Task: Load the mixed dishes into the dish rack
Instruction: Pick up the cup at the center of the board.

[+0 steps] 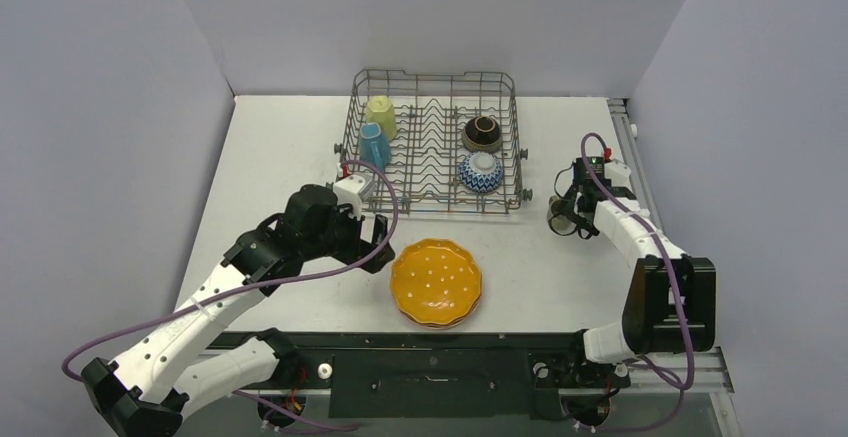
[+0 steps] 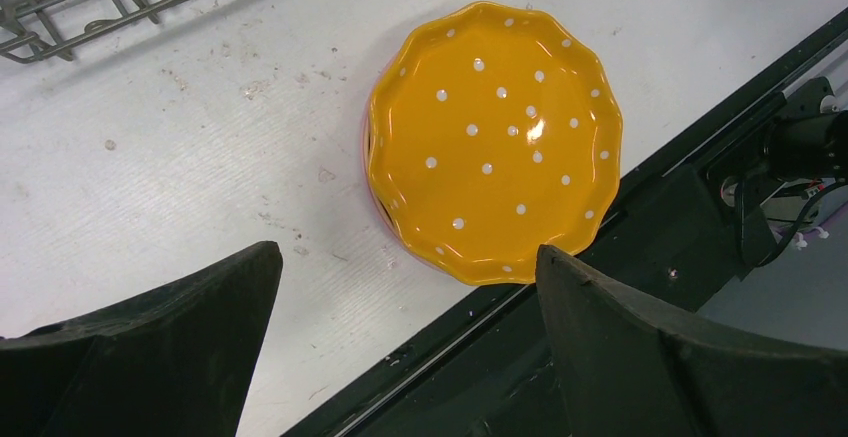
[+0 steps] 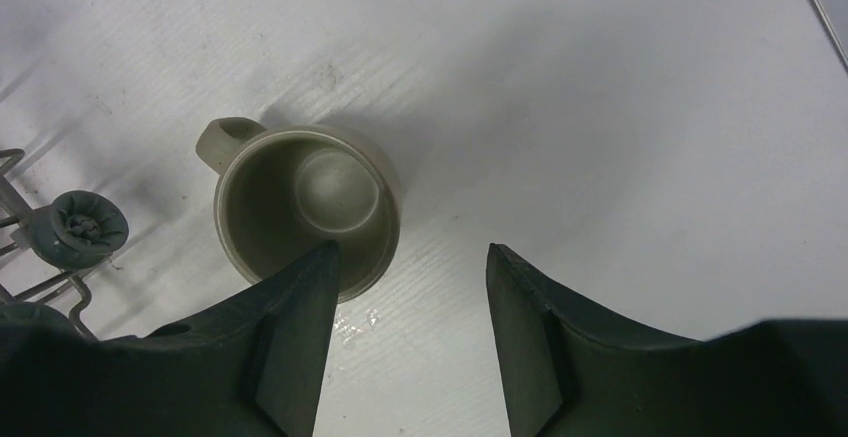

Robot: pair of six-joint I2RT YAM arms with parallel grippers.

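orange plate [image 2: 495, 147]: glossy glaze | dish rack [image 1: 430, 72]: metal wire | grey mug [image 3: 310, 197]: matt

plate [image 1: 436, 280]: orange, white dots | mug [image 3: 300, 192]: grey | bowl [image 1: 481, 172]: blue-white pattern

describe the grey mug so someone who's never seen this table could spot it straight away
Find the wire dish rack at the far middle of the table. Off its near right corner, on the tabletop by the right gripper, stands a mug. It is grey and the only mug outside the rack.
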